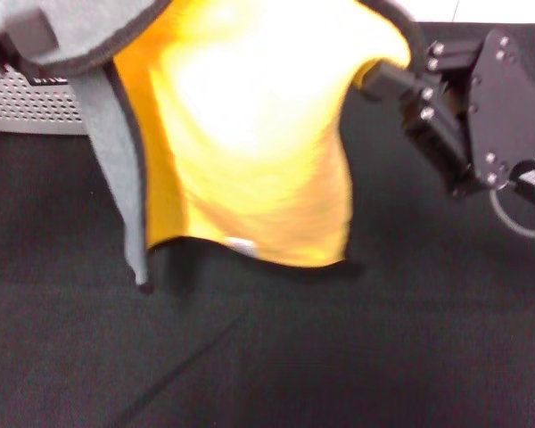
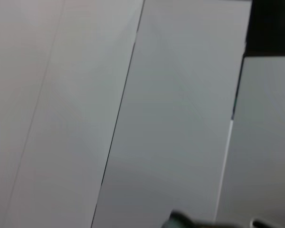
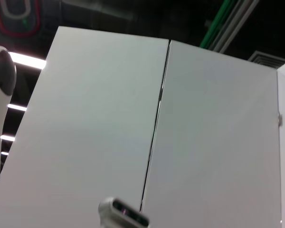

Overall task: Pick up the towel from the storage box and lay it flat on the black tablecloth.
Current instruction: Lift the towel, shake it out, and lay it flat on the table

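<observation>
The towel [image 1: 250,134] hangs spread in the air close in front of the head camera, its bright yellow-orange side facing me. A grey fleece flap [image 1: 111,143] folds over on its left, and a small white tag [image 1: 241,243] shows at the lower edge. My left gripper [image 1: 22,40] is shut on the towel's upper left corner. My right gripper [image 1: 388,76] is shut on its upper right corner. The towel's lower edge hangs just above the black tablecloth [image 1: 339,357]. The storage box [image 1: 27,107] stands at the far left, mostly hidden behind the towel.
Both wrist views point upward at pale wall panels [image 2: 171,118] and a dark ceiling [image 3: 133,19]. The robot's white head [image 3: 0,95] shows at the edge of the right wrist view. The black cloth stretches across the whole front of the table.
</observation>
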`<state>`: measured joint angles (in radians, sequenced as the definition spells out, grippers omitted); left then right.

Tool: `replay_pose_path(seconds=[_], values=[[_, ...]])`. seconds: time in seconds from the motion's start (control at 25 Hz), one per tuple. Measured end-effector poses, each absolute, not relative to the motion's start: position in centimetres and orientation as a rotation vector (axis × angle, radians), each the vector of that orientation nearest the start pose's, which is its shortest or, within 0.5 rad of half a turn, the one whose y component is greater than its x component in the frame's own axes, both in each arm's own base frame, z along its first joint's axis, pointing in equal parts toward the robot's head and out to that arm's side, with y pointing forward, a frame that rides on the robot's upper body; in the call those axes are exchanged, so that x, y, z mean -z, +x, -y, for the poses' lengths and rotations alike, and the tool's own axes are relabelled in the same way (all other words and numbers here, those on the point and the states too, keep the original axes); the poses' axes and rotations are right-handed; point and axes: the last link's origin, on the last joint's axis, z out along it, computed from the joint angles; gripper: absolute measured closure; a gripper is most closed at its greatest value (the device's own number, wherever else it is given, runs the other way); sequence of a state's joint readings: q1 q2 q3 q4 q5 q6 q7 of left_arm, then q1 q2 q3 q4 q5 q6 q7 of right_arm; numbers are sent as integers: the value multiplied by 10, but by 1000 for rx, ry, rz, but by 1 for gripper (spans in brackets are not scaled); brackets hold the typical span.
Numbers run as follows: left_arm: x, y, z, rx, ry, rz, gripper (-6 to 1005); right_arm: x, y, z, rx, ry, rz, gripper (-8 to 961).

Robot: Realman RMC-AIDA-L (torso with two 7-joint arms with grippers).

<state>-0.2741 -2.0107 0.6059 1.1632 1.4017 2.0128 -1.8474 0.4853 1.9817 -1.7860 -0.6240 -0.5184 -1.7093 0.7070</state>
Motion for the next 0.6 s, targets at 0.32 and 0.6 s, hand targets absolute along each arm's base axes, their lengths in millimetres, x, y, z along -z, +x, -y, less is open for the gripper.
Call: replay_pose_path(seconds=[0.32,0.6], values=[[-139,-243,-261,1320,-2524,496,821,-33,123,-302,-1702,-2359,439,945],[-118,-252,-268,1315,-2549,529,814,-54,90,-311,-1629,-2424,558,945]])
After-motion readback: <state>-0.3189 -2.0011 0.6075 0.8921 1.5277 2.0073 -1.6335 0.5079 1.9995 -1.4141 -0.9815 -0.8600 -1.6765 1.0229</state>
